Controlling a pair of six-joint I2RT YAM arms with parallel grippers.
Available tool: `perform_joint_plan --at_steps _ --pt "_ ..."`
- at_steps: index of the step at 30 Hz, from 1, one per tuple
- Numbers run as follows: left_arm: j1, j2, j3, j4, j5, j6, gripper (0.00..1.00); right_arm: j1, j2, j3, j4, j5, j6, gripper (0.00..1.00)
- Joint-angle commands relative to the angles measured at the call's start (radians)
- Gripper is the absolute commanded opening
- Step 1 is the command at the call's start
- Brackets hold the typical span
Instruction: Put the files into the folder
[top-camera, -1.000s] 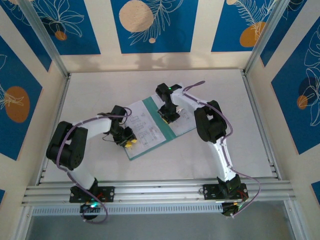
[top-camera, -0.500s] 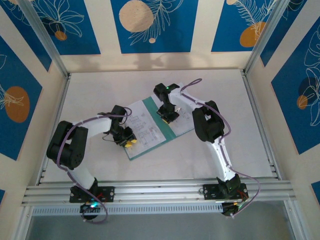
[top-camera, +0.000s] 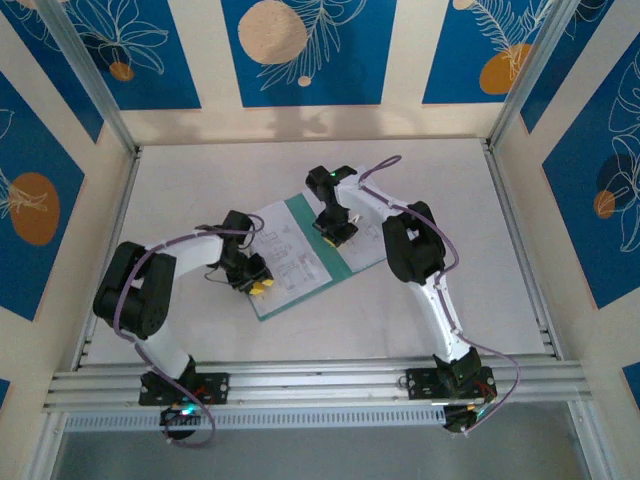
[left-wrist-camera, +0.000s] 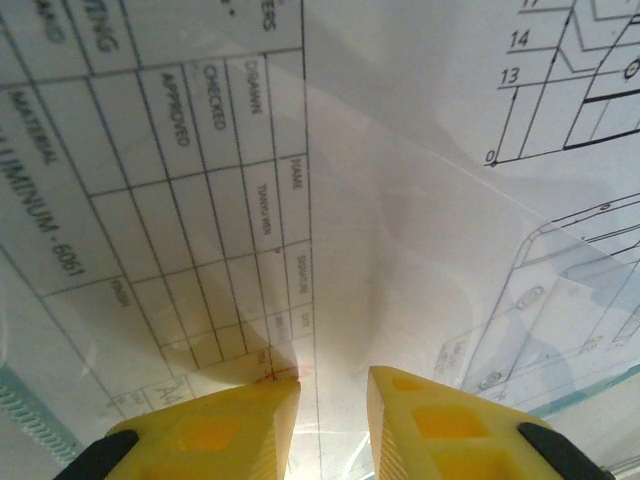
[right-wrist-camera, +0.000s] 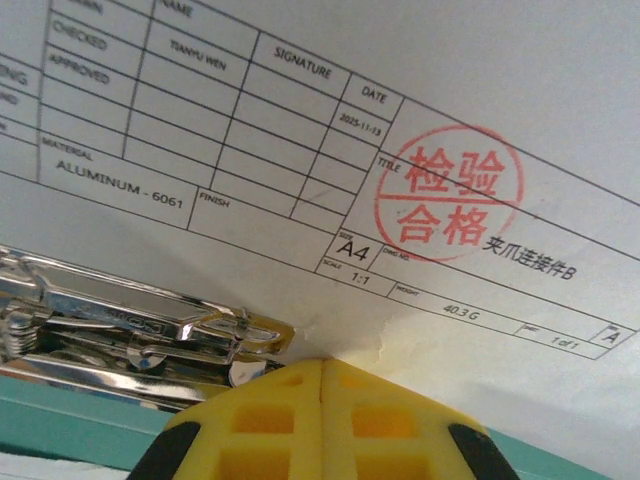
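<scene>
Left gripper (left-wrist-camera: 333, 388) stood slightly open over files (left-wrist-camera: 400, 250); right gripper (right-wrist-camera: 322, 368) was closed at their edge, clip (right-wrist-camera: 130, 328) to its left

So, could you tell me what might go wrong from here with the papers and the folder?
1. The white sheet is wrinkled right at the shut right gripper; pressing harder could crease or tear it.
2. The metal clip sits beside that gripper and might snag the sheet's edge.
3. By the left gripper, sheets overlap askew and may slide off the folder.
</scene>
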Motion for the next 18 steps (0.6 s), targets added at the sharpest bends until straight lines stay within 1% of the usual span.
perform_joint_plan --at_steps 1,10,18 --pt "-0.006 0.069 -0.021 0.096 -0.013 0.029 0.26 0.091 0.22 -0.075 -0.105 -0.119 0.013 0.0" --pt "-0.008 0.082 -0.004 0.098 0.003 0.038 0.26 0.113 0.288 0.014 -0.16 -0.131 -0.019 0.0" --pt "-0.009 0.084 0.001 0.086 0.004 0.058 0.26 0.113 0.279 0.046 -0.127 -0.174 -0.073 0.0"
